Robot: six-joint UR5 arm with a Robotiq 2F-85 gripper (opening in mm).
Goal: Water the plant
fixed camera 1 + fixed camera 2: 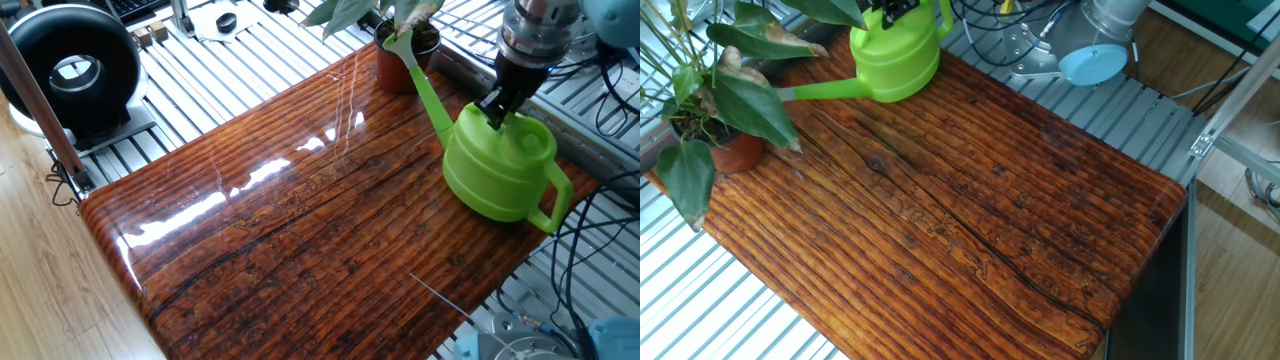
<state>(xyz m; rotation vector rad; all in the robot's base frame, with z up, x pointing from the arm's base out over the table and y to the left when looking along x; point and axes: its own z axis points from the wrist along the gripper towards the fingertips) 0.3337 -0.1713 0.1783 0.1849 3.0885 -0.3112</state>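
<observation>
The tool (497, 108) pinches the lime-green plastic watering can (500, 165), spout reaching the terracotta-potted leafy plant (725, 120); pouring looks underway

Glossy wood, smooth plastic
Your surface (300, 230) is lacquered, grained wood; the watering can (500, 170) is smooth lime plastic; the pot (735, 152) looks matt terracotta.
</observation>
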